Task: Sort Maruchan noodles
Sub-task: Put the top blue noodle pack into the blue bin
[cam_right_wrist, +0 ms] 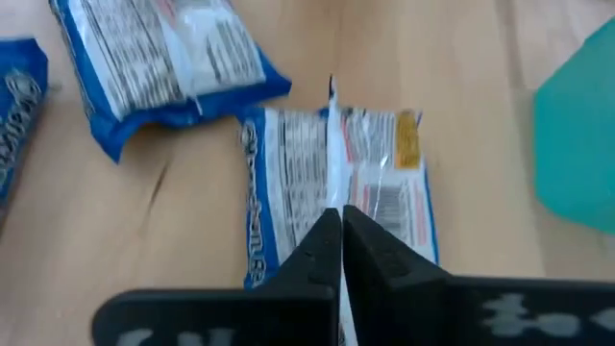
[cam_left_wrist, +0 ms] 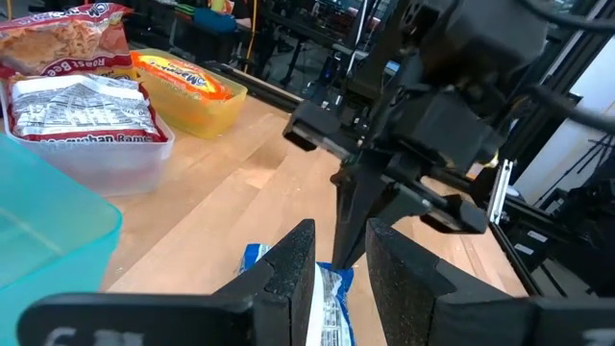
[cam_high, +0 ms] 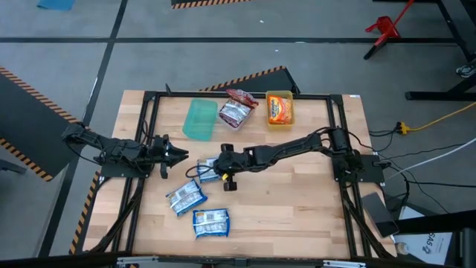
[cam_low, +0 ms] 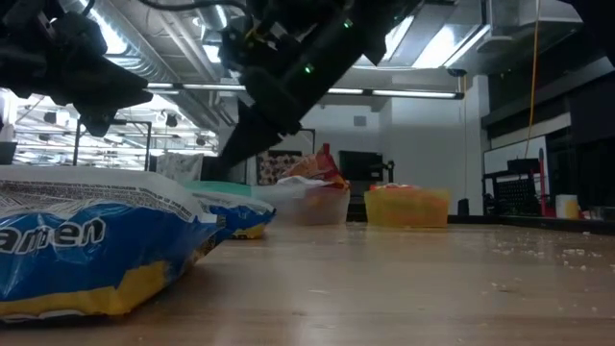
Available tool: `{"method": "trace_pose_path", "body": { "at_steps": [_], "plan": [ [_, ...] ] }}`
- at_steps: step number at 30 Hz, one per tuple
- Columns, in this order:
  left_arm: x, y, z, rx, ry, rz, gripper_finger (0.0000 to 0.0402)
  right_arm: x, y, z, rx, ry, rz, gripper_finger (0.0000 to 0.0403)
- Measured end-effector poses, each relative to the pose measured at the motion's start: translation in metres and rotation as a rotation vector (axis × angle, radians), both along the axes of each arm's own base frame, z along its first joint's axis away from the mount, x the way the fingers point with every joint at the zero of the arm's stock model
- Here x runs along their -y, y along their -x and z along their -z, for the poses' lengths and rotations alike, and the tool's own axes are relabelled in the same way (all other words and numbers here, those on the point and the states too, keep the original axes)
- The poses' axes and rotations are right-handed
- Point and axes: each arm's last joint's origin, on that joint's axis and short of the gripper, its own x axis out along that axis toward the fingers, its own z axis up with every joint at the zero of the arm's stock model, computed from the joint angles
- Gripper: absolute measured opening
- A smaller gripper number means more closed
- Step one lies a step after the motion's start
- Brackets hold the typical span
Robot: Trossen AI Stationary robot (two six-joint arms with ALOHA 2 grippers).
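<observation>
Three blue Maruchan noodle packets lie on the wooden table: one mid-table (cam_high: 208,170), one nearer (cam_high: 184,198) and one at the front (cam_high: 211,222). My right gripper (cam_right_wrist: 339,223) is shut on nothing above the mid-table packet (cam_right_wrist: 336,173), which lies with its printed back up. My left gripper (cam_high: 178,155) waits open at the table's left, pointing level at that packet (cam_left_wrist: 325,293) without touching it. Red packets sit in the clear bin (cam_high: 236,112) and an orange one in the yellow bin (cam_high: 280,109). My right gripper is above the packet's raised back seam (cam_right_wrist: 331,144), which runs down the middle of the packet, with nothing between its two fingertips. The fingers (cam_left_wrist: 348,221) come slanting down from the table's right and hang over the packet. The packet lies on the table.
A green bin (cam_high: 199,119) stands at the far left of the row of bins, left of the clear one. Bare wood lies to the right and front right of the packets. A black frame (cam_high: 149,97) runs round the table top.
</observation>
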Motion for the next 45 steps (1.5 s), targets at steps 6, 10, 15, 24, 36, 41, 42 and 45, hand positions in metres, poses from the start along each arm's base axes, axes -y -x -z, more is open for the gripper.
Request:
{"method": "trace_pose_path", "body": {
  "at_steps": [6,10,15,24,36,41,42,45],
  "plan": [
    [0.000,0.000,0.000,0.000,0.000,0.000,0.0090,0.005,0.005,0.000,-0.100,0.073,0.028,0.0017],
    [0.000,0.000,0.001,-0.009,-0.003,0.001,0.0090,0.011,0.016,0.007,-0.239,0.112,0.025,0.0071],
    [0.000,0.000,0.002,-0.025,-0.008,0.001,0.0090,0.012,0.019,0.009,-0.288,0.104,-0.035,0.0171],
    [0.000,0.000,0.002,-0.025,-0.009,0.001,0.0090,0.012,0.014,0.007,-0.232,0.105,-0.038,0.0271],
    [0.000,0.000,0.002,-0.027,-0.012,0.001,0.0090,0.031,0.008,0.033,-0.273,0.092,-0.034,0.0253],
    [0.000,0.000,0.002,-0.028,-0.020,-0.007,0.0090,0.032,0.007,0.033,-0.265,0.109,-0.025,0.0243],
    [-0.001,0.000,0.002,-0.028,-0.021,-0.015,0.0090,0.032,0.007,0.033,-0.264,0.110,-0.026,0.0232],
    [-0.001,0.000,0.002,-0.028,-0.022,-0.024,0.0090,0.032,0.007,0.032,-0.257,0.112,-0.029,0.0184]
  ]
}}
